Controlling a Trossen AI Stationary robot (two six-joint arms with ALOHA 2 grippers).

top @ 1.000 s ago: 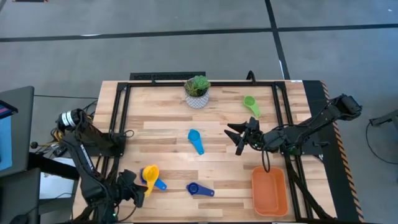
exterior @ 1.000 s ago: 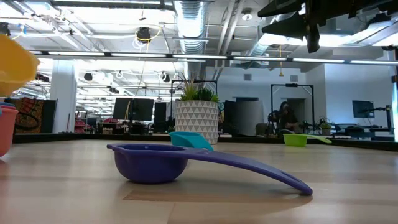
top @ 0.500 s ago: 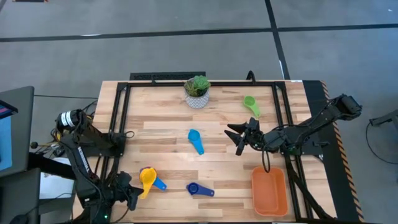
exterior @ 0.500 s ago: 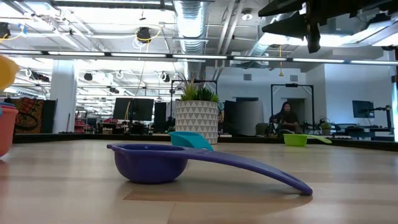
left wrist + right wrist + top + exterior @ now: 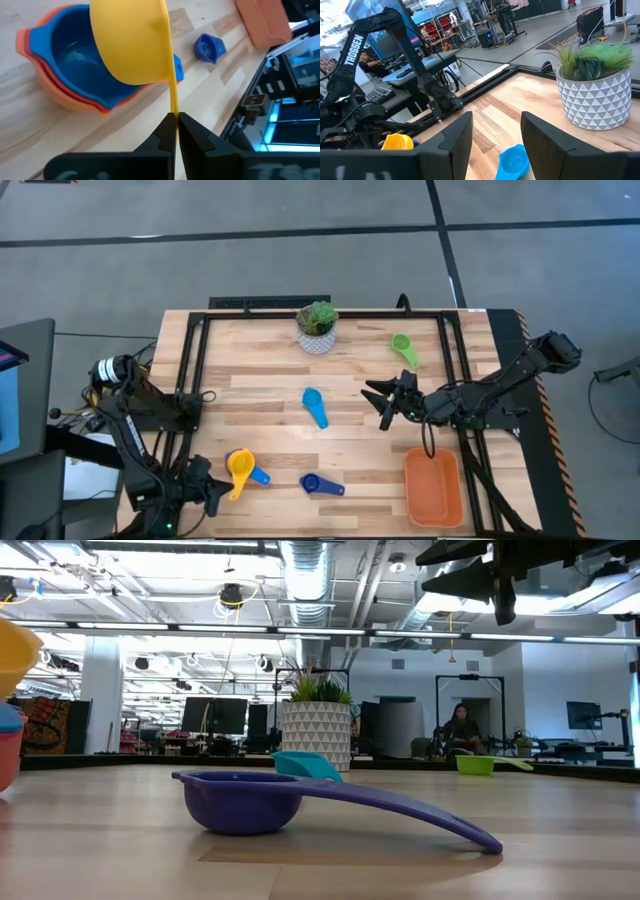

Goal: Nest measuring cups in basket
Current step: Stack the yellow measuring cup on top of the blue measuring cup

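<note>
At the near left corner of the surface, the left gripper pinches the thin handle of the yellow measuring cup, its fingers closed tight on it. The cup hangs bowl-up just above a nested stack of a blue cup inside red and orange ones, which sits on the wood. In the high view the yellow cup covers most of that stack, with a blue handle poking out beside it. The dark blue cup lies a little to the right of it, alone on the surface, and fills the foreground of the low view.

Near the middle right, the right gripper hovers above the surface with its fingers partly open and nothing between them. A light blue cup lies just left of it, and the green cup lies farther back. The basket sits at the near right corner with no cup in it. A potted plant stands at the far edge.
</note>
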